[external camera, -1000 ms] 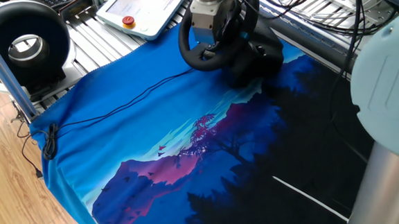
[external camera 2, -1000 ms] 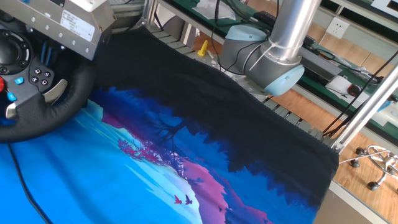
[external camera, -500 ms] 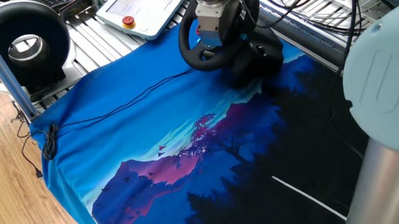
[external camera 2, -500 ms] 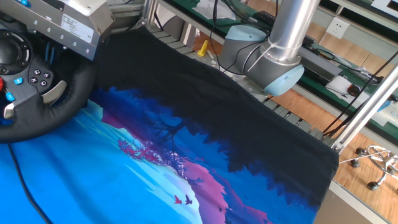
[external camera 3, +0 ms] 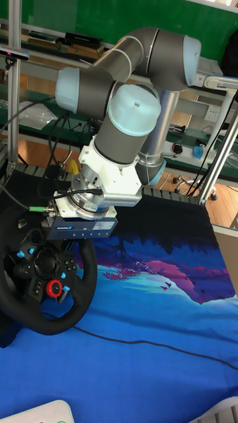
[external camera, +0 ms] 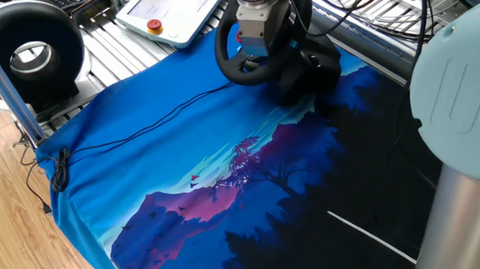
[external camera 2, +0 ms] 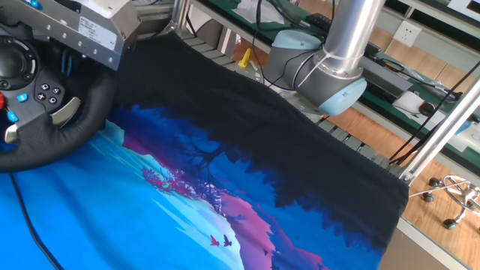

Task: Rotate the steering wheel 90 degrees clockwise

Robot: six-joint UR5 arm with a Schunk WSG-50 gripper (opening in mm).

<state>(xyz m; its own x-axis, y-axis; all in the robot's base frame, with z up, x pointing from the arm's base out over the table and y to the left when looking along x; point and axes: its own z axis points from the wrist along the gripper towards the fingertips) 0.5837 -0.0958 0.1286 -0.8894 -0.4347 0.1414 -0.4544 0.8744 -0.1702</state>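
Note:
The steering wheel (external camera 3: 41, 285) is a black round wheel with red and blue hub buttons, standing at the left end of the table on a bulky black base (external camera: 313, 68). My gripper (external camera 3: 75, 244) hangs over the wheel's upper right rim, its grey body just above the rim. From the one fixed view the gripper (external camera: 256, 53) covers the hub of the steering wheel (external camera: 244, 71). The other fixed view shows the gripper (external camera 2: 69, 63) low against the steering wheel (external camera 2: 52, 139). The rim and the gripper body hide the fingers, so their state is unclear.
A blue and black landscape cloth (external camera: 225, 169) covers the table. A black ring-shaped device (external camera: 30, 54) stands at the far left corner, beside a white pendant with a red button (external camera: 174, 9). A thin black cable (external camera: 139, 128) crosses the cloth. The arm's base (external camera 2: 319, 71) stands behind the table.
The gripper body has shifted and turned slightly at the top of the wheel. The wheel itself has barely moved.

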